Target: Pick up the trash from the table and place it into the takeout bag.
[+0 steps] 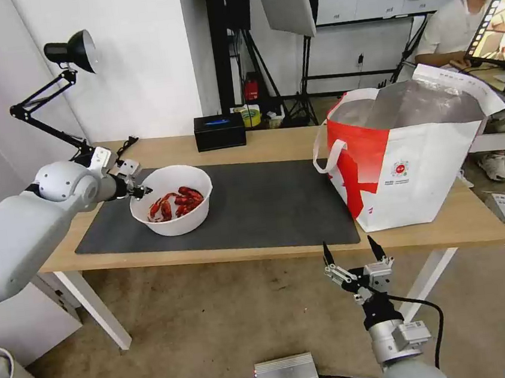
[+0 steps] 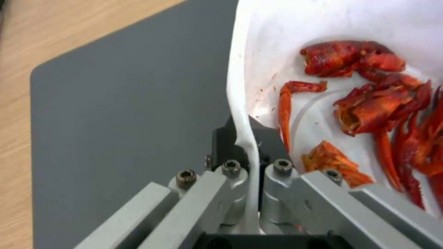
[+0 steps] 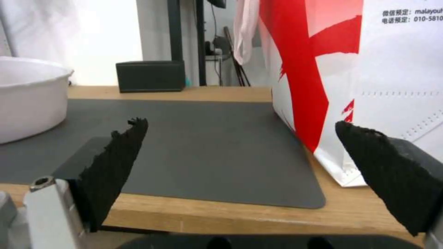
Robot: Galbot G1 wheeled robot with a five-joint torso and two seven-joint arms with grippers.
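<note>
White round bowl (image 1: 174, 212) holding red crayfish shells (image 1: 174, 203), upright on the dark grey mat (image 1: 254, 207) of the light-wood bench (image 1: 284, 143), rim pinched by the left gripper (image 1: 140, 192), white-and-red foil-lined takeout bag (image 1: 406, 167) standing open just beyond the right gripper (image 1: 353, 256)

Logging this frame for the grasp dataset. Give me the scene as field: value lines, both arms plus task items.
left gripper: jaws shut on the near-left rim of the white bowl
bowl contents: red crayfish shells
bowl location: left part of the dark grey mat, on the table
right gripper: jaws open, holding nothing, in front of the table's front edge
takeout bag: upright at the table's right end, mouth open, foil lining visible
other: black tissue box, black desk lamp
</note>
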